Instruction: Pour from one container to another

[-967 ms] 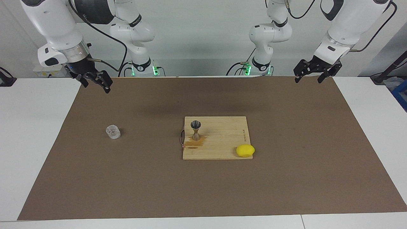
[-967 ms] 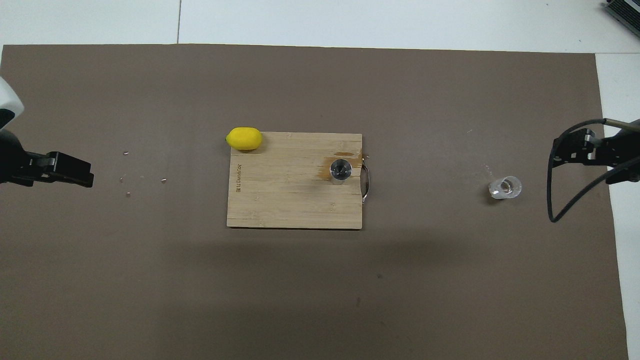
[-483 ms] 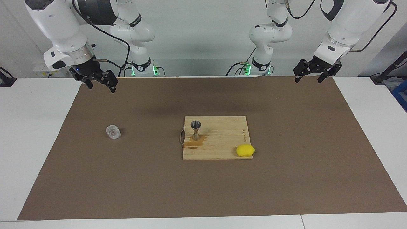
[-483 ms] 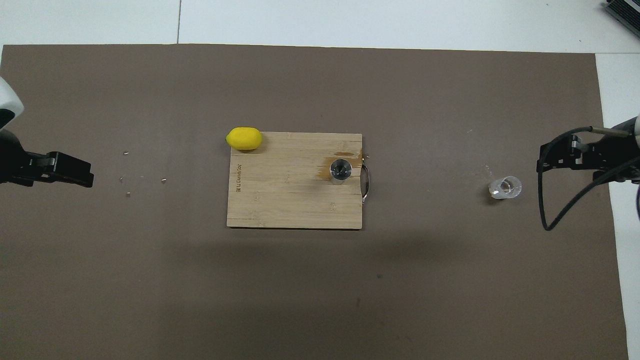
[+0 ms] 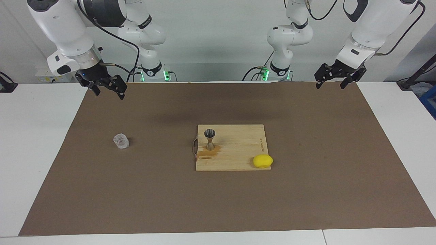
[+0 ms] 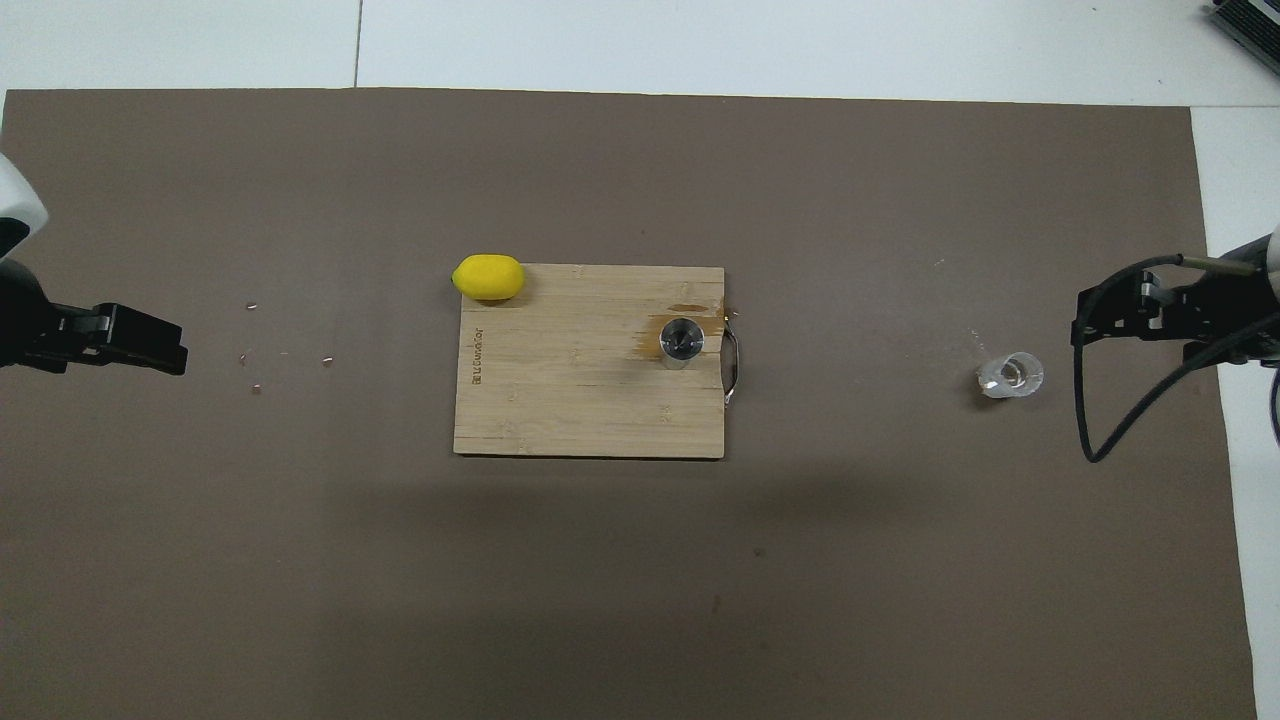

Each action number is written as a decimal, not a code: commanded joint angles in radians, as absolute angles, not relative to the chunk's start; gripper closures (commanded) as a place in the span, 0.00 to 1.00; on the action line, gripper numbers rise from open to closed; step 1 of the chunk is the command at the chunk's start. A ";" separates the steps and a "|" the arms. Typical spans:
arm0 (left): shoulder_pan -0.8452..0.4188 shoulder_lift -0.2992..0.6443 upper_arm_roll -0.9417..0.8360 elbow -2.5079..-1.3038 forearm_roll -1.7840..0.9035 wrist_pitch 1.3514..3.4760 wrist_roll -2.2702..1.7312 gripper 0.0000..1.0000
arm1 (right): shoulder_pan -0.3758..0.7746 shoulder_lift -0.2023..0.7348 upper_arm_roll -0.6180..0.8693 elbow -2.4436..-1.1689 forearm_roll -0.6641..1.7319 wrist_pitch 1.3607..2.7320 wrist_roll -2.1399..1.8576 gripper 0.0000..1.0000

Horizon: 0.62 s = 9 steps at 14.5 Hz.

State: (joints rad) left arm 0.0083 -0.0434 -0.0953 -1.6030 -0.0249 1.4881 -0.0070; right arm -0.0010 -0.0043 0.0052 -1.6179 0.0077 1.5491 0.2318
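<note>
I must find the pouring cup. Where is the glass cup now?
The glass cup stands alone on the brown mat, toward the right arm's end of the table, apart from the wooden board.

A white bench (image 5: 41, 136) carried a brown mat (image 5: 306, 190). On the mat sat a wooden board (image 5: 238, 143) and a glass cup (image 5: 121, 141).

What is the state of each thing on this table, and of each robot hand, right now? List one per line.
Glass cup: upright on the mat, untouched.
Jigger: upright on the cutting board, beside a wet stain.
Lemon: lying at the board's corner.
Right hand: open, raised, empty.
Left hand: open, raised, empty, waiting.
</note>
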 commanded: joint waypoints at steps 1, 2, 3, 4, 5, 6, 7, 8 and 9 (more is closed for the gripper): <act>0.017 -0.072 -0.098 -1.632 -0.020 1.496 0.002 0.00 | -0.005 -0.028 0.014 -1.649 0.005 1.572 0.204 0.00; 0.017 -0.072 -0.098 -1.632 -0.020 1.496 0.002 0.00 | -0.005 -0.028 0.014 -1.649 0.005 1.577 0.203 0.00; 0.017 -0.072 -0.098 -1.632 -0.020 1.496 0.002 0.00 | -0.005 -0.028 0.014 -1.649 0.003 1.578 0.204 0.00; 0.017 -0.072 -0.098 -1.632 -0.020 1.496 0.002 0.00 | -0.005 -0.028 0.014 -1.649 -0.008 1.580 0.203 0.00; 0.017 -0.071 -0.098 -1.632 -0.020 1.497 0.000 0.00 | -0.005 -0.028 0.015 -1.649 -0.014 1.583 0.202 0.00; 0.015 -0.071 -0.098 -1.631 -0.020 1.511 0.000 0.00 | -0.005 -0.026 0.015 -1.646 -0.015 1.585 0.202 0.00; 0.017 -0.071 -0.098 -1.632 -0.020 1.547 -0.002 0.00 | -0.003 -0.026 0.015 -1.647 -0.015 1.591 0.204 0.00; 0.017 -0.068 -0.098 -1.634 -0.020 1.577 -0.002 0.00 | 0.015 -0.028 0.015 -1.647 -0.017 1.591 0.204 0.00; 0.018 -0.067 -0.100 -1.632 -0.020 1.588 -0.002 0.00 | 0.021 -0.026 0.015 -1.646 -0.021 1.591 0.204 0.00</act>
State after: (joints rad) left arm 0.0083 -0.0434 -0.0952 -1.6031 -0.0249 1.5400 -0.0070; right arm 0.0107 -0.0053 0.0077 -1.6205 -0.0036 1.5703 0.2288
